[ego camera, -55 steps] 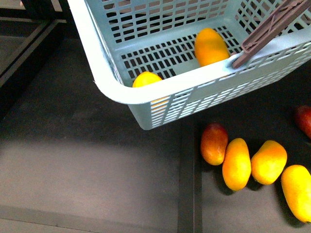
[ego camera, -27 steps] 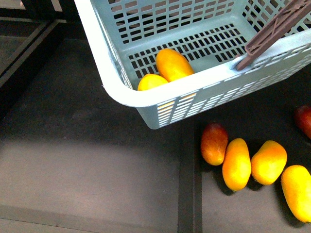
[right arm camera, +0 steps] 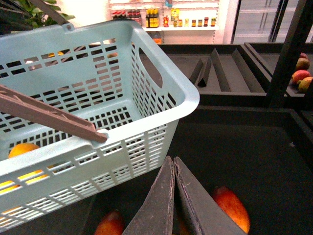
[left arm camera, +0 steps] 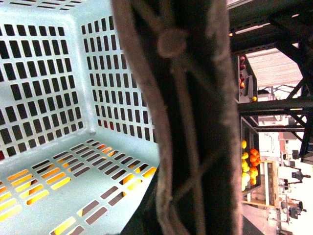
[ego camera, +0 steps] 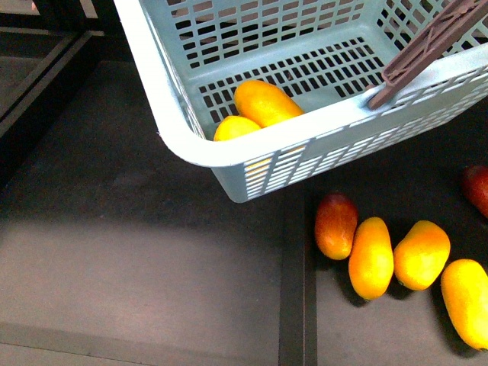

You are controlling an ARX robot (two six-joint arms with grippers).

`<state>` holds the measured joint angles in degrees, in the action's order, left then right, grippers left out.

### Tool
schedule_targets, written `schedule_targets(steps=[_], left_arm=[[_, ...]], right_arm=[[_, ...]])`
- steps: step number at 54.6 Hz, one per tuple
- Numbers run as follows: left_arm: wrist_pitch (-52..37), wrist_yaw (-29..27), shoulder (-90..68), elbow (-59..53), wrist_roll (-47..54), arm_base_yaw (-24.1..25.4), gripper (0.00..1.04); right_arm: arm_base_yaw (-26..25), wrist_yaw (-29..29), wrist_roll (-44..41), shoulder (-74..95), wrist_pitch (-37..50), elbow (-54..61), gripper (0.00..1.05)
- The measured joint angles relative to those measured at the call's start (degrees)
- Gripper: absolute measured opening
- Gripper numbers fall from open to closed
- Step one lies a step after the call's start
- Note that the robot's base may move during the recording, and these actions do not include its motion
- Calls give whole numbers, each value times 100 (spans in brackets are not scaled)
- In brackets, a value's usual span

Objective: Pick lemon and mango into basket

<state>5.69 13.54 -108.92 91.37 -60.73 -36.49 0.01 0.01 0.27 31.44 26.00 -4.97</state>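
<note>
**Both fruits ride low in the basket's near corner**

Dark matte surface point(ego camera: 137, 252) fills the lower half of the front view, split by a black divider strip running up the middle-right. On it, lower right, sit a red-blushed mango point(ego camera: 335, 225) and three loose orange-yellow mangoes point(ego camera: 371, 257) in a row, the first two touching. The right wrist view takes in a shop: stocked shelves point(right arm camera: 161, 18) along the top, black display bins point(right arm camera: 220, 68) at upper right.

The light blue-green slotted plastic basket point(ego camera: 229, 152) hangs across the top of the front view, brown hinged handle point(ego camera: 427, 42) at upper right. Inside, the long orange-yellow mango point(ego camera: 265, 102) lies against the small bright yellow lemon point(ego camera: 235, 127), both tucked into the near corner.

Compared with two seconds ago, the mango has rolled from mid-floor toward the left and into the lemon; the basket has shifted slightly.

The right hand point(right arm camera: 174, 166) shows its two dark fingers pressed together, nothing between them. The left wrist view has the handle down its middle, close and blurred, so I cannot tell how that hand stands.
</note>
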Motion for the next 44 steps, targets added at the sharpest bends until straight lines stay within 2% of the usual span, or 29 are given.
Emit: schedule_targets(steps=[28, 44], left_arm=[[0, 4, 0, 0, -4, 0, 5], [0, 2, 0, 0, -9, 0, 5]], right_arm=[[2, 9, -7, -1075, -551, 398, 2], [2, 2, -7, -1749, -1198, 398, 2]])
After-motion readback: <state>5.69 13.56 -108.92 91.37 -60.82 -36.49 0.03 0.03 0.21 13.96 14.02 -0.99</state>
